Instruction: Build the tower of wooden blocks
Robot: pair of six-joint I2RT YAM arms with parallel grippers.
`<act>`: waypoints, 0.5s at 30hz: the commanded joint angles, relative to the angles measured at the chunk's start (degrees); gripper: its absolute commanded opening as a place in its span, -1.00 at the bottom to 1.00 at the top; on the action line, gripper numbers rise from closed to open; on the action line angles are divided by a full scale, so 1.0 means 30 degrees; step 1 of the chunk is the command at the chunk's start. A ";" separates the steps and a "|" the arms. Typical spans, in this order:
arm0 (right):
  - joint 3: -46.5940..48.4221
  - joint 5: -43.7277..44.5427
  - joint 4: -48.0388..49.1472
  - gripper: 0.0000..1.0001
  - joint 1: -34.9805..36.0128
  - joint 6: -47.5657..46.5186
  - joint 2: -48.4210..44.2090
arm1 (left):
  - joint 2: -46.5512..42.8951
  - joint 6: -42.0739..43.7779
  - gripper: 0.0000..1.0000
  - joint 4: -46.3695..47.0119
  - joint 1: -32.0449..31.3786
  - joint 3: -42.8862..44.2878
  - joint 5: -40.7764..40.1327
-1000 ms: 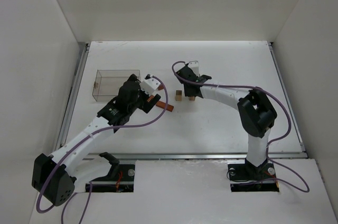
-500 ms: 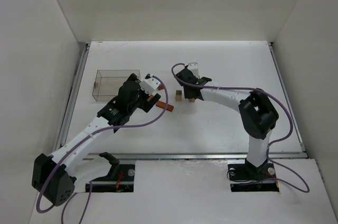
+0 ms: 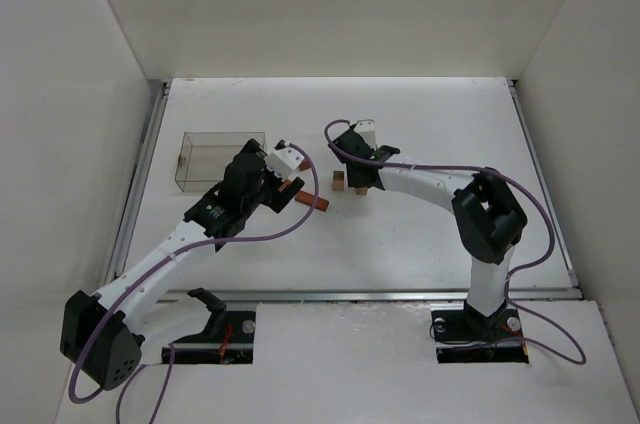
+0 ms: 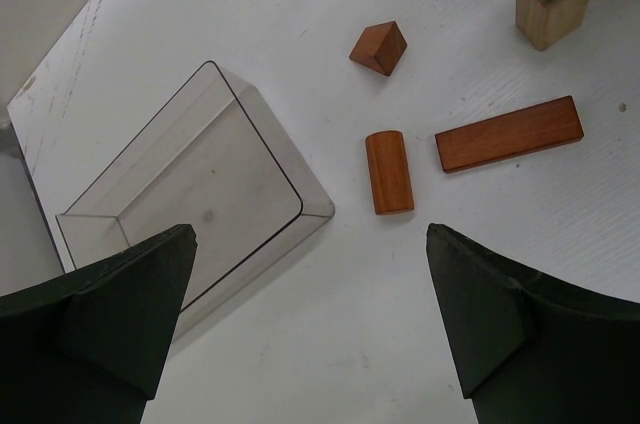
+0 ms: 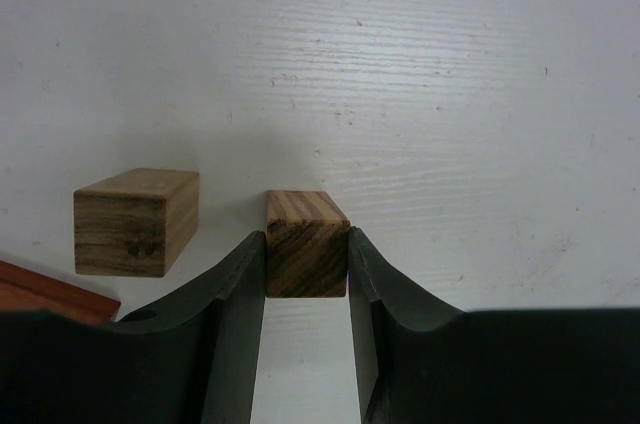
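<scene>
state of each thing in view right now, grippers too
left gripper, open, empty
right gripper, shut on tan block
tan block, gripped on both sides
second tan block, free, apart from the held one
red bar, lying flat, free
rounded red piece, lying flat, free
red wedge, free
clear box, untouched

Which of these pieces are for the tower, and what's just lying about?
For the tower: tan block in right gripper; second tan block; red-brown bar; red-brown cylinder; red-brown wedge.
Lying about: clear plastic box.
</scene>
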 commanded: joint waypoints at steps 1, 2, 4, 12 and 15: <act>0.0728 -0.0352 -0.0941 -1.00 0.0247 0.0590 0.0305 | -0.0502 0.0064 1.00 0.0696 -0.0092 -0.0088 -0.0181; 0.0728 -0.0352 -0.0941 -1.00 0.0247 0.0590 0.0305 | -0.0502 0.0064 1.00 0.0696 -0.0092 -0.0088 -0.0181; 0.0728 -0.0352 -0.0941 -1.00 0.0247 0.0590 0.0305 | -0.0502 0.0238 1.00 0.0696 -0.0092 -0.0088 -0.0181; 0.0904 0.0029 -0.0765 -1.00 0.0247 0.0209 0.0656 | -0.0502 0.0239 1.00 0.0696 -0.0092 -0.0088 -0.0181; 0.0904 0.0205 -0.0386 -1.00 0.0247 -0.0172 0.0656 | -0.0502 0.0239 1.00 0.0696 -0.0092 -0.0088 -0.0181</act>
